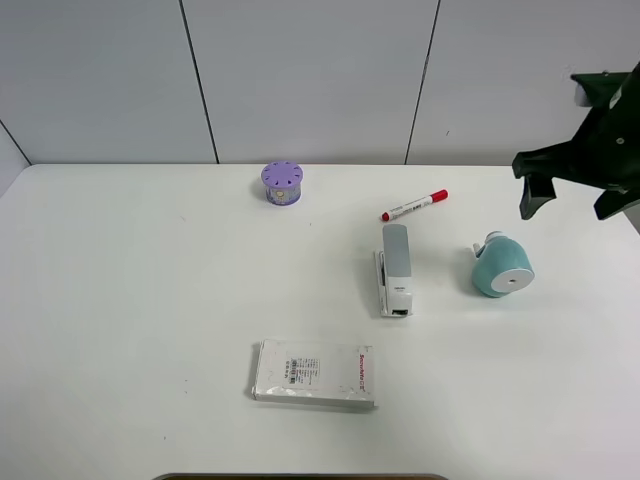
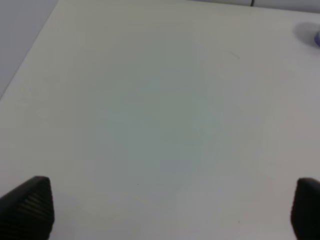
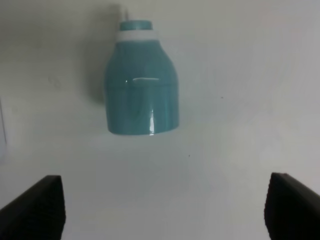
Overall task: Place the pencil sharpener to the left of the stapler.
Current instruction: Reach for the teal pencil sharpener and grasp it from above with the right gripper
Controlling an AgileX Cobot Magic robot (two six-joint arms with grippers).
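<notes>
The teal pencil sharpener (image 1: 502, 267) lies on its side on the white table (image 1: 150, 300), to the right of the light-grey stapler (image 1: 395, 270), with a gap between them. My right gripper (image 1: 570, 198) hovers open above and behind the sharpener, at the right edge of the exterior view. In the right wrist view the sharpener (image 3: 141, 80) lies ahead of the wide-open right gripper (image 3: 165, 210), with nothing between the fingers. The left gripper (image 2: 167, 210) is open over bare table, and it does not show in the exterior view.
A red-capped marker (image 1: 414, 205) lies just behind the stapler. A purple round container (image 1: 282, 183) stands at the back centre. A flat white box (image 1: 315, 373) lies at the front, left of the stapler.
</notes>
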